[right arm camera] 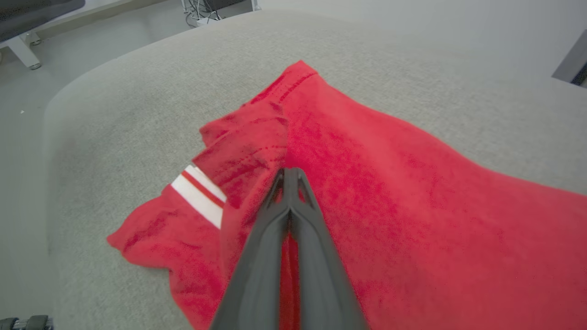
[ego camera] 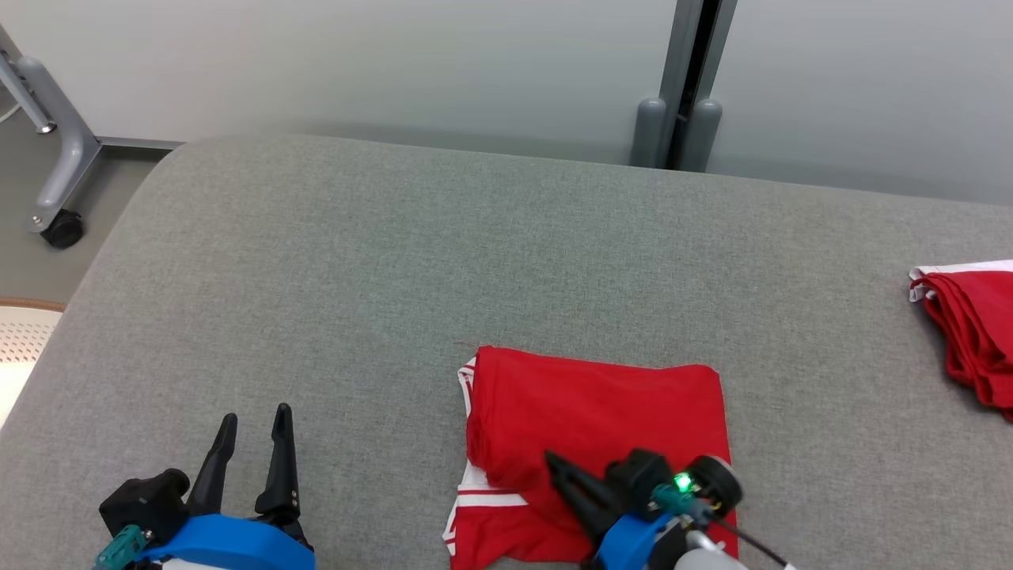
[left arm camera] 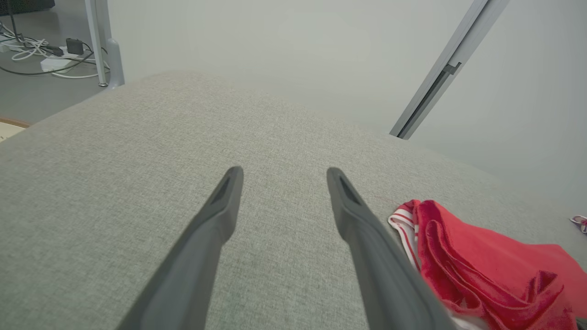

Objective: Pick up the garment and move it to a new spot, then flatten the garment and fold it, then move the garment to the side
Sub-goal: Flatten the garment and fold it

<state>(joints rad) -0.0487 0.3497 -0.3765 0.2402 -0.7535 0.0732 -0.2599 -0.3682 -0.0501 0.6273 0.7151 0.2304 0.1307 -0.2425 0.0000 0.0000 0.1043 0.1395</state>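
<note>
A red garment (ego camera: 601,412) with white stripe trim lies folded on the grey padded table (ego camera: 380,261), near its front edge. My right gripper (ego camera: 554,461) rests on the garment's near left part, its fingers pressed together on a raised fold of red cloth. From the right wrist, the closed gripper (right arm camera: 289,173) pinches the garment (right arm camera: 412,206) just beside a white-striped cuff (right arm camera: 199,195). Left of the garment, my left gripper (ego camera: 256,415) hovers above bare table, open and holding nothing. The left wrist view has its spread gripper (left arm camera: 284,173) with the garment (left arm camera: 481,261) off to the right.
Another red and white garment (ego camera: 969,332) lies at the table's right edge. A grey wheeled stand (ego camera: 59,158) sits on the floor at the far left, and a grey post (ego camera: 681,119) rises behind the table. Cables (left arm camera: 41,50) lie on the floor.
</note>
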